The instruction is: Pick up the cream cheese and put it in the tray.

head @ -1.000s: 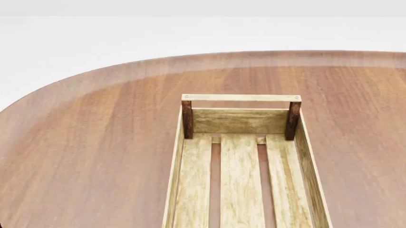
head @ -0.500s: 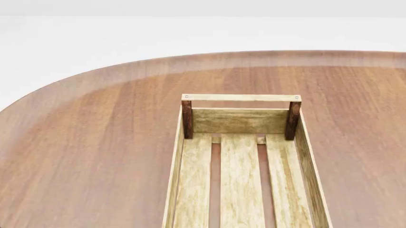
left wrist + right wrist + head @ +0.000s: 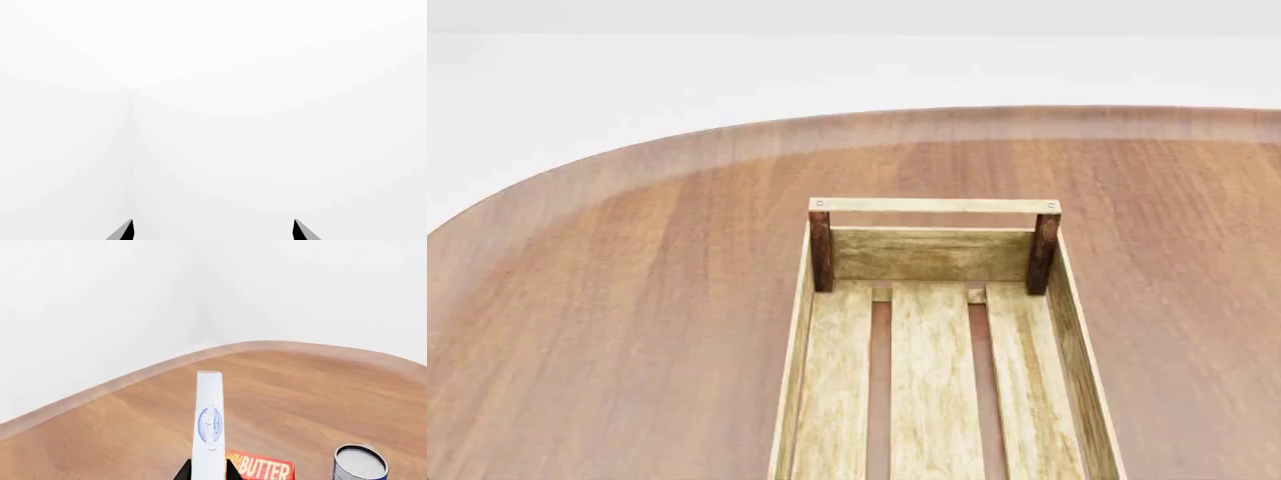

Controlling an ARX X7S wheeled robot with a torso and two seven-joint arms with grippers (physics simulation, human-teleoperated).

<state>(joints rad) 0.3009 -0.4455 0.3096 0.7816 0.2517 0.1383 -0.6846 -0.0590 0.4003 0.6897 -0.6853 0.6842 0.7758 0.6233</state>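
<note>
The right gripper point(image 3: 207, 474) pinches the cream cheese point(image 3: 209, 425) up off the table point(image 3: 133, 430), the left gripper point(image 3: 213, 231) is spread wide, and the tray point(image 3: 814, 330) has nothing in it yet.

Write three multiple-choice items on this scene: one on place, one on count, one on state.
1. Where is the cream cheese?
A. in the tray
B. between the right gripper's fingertips
C. on the can

2. How many bottom slats has the tray?
A. two
B. three
C. five

3. What does the tray hold?
A. nothing visible
B. the butter box
C. the can

Answers:
1 B, the right gripper pinches its narrow edge above the butter box and the can.
2 B, three pale boards show.
3 A, only bare slats show.
</note>
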